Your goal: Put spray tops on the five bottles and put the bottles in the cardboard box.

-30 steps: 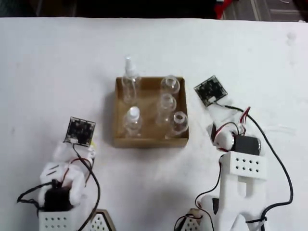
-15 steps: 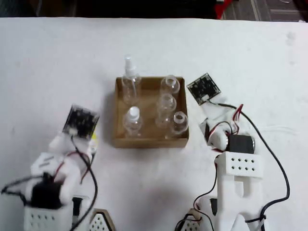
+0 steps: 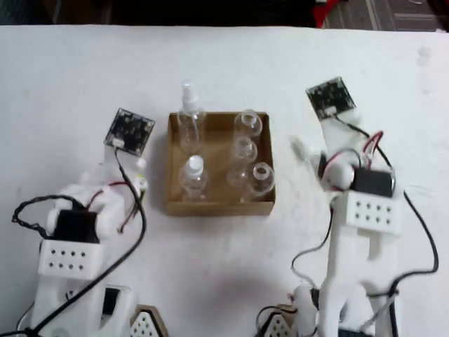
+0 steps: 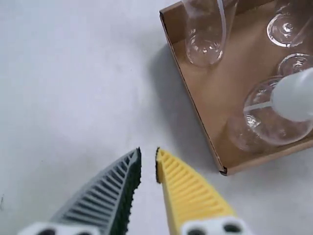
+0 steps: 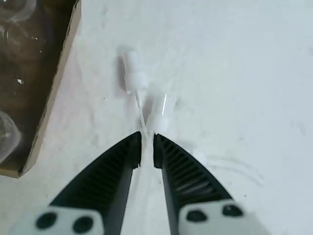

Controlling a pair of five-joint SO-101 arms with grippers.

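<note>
Motion on both sides: my right pincer [image 5: 147, 142], narrow, has swung off the box [image 3: 219, 208] to two spray tops [image 5: 135, 73] lying just ahead. My left pincer [image 4: 148, 159], also narrow, has advanced beside the box. From above, three bottles [image 3: 261, 175] inside stand uncapped. My right wrist view adds a tube [image 5: 141, 113] reaching my tips.

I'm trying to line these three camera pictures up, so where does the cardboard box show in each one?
High view: cardboard box at the middle of the table.
Left wrist view: beyond the left gripper, on the side of its yellow finger, one corner nearest.
Right wrist view: one wall at the frame's edge, beside the right gripper.
Shared landmark: the clear bottles standing inside it.
</note>
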